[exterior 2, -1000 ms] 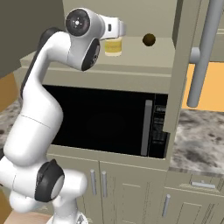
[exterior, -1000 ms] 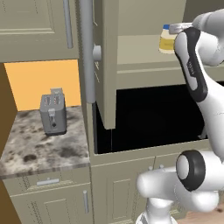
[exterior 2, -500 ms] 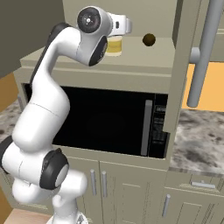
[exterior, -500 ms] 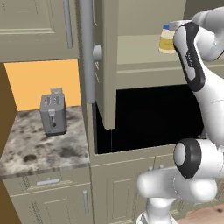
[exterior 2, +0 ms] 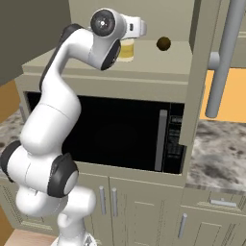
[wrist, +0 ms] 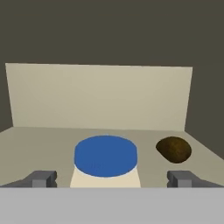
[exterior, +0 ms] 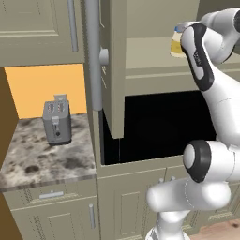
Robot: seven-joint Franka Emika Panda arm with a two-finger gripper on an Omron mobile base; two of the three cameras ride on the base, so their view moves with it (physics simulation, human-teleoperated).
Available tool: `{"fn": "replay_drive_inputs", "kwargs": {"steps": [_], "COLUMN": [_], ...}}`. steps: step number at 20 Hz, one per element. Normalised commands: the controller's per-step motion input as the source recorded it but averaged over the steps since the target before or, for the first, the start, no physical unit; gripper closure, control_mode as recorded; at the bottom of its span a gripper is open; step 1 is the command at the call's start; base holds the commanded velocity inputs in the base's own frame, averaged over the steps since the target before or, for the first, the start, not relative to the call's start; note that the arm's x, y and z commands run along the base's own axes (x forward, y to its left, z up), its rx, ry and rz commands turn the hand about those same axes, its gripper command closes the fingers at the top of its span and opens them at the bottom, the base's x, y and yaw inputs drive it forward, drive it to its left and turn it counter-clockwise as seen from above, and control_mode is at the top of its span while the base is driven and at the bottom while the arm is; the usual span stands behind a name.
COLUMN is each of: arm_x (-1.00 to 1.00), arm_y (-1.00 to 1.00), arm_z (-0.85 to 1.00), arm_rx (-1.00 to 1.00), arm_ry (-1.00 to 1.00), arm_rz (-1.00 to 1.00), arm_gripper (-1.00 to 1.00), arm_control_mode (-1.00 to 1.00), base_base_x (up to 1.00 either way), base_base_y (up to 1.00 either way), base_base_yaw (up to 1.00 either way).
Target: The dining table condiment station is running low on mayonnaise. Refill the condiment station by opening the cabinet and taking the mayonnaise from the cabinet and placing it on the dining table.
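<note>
Your claw [wrist: 112,178] hangs spread wide, its tips either side of the mayonnaise [wrist: 105,161] without gripping it. The jar stands on the shelf of the open cabinet [exterior: 114,70], a brown lump [wrist: 173,149] beside it. Since a second ago your arm has stretched higher; the jar hasn't moved.

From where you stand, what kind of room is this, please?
Most likely a home kitchen, a rendered one. A toaster stands on a marble counter, a built-in microwave sits below an open wall cabinet, and a blue-lidded mayonnaise jar is on its shelf.
</note>
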Motion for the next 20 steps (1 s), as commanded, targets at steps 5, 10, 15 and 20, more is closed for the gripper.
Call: {"fn": "replay_drive_inputs", "kwargs": {"steps": [5,10,15,20], "arm_x": [0.28,0.31,0.30,0.23], "arm_y": [0.01,0.00,0.05,0.05], "arm_z": [-0.13,-0.07,-0.07,-0.04], "arm_rx": [0.00,0.00,0.00,0.00], "arm_ry": [0.00,0.00,0.00,0.00], "arm_rz": [0.00,0.00,0.00,0.00], "arm_gripper": [-1.00,-1.00,-1.00,-1.00], "arm_control_mode": [-1.00,-1.00,-1.00,-1.00], "base_base_x": [0.00,0.00,0.00,0.00], "base_base_y": [0.00,0.00,0.00,0.00], "base_base_yaw": [0.00,0.00,0.00,0.00]}}
